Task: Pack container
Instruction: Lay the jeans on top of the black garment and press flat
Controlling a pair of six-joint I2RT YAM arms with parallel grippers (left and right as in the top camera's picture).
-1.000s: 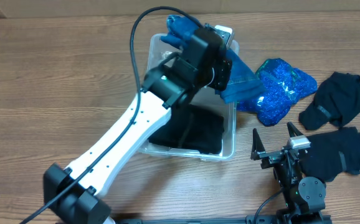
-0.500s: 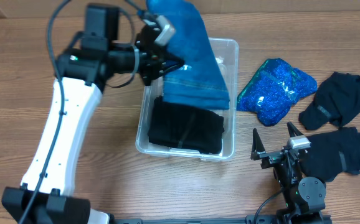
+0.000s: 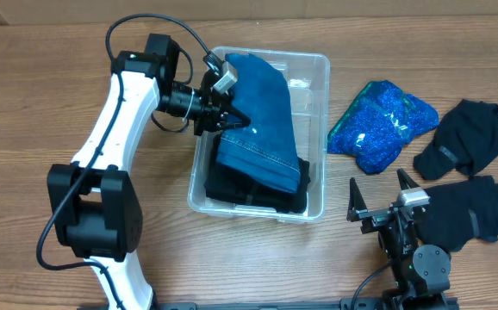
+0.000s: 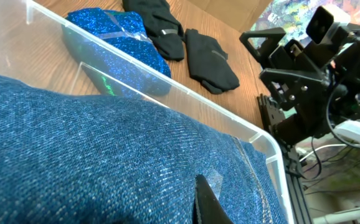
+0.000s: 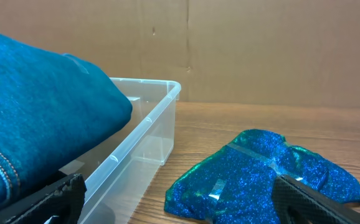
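Container [image 3: 316,69] sits mid-table [image 3: 42,129], holding a black garment [image 3: 262,196] under folded blue denim [image 3: 262,112]; left gripper [image 3: 225,112] over its left wall, jaws clamped on the denim; right gripper [image 3: 378,198] beside the container's near right corner, jaws spread wide

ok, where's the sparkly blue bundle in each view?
Overhead: sparkly bundle sits right of centre, just right of the container.
Left wrist: top left, beyond the container's far wall.
Right wrist: lower right, to the right of the container.
Shared landmark: the container's clear wall beside it, seen in all three.
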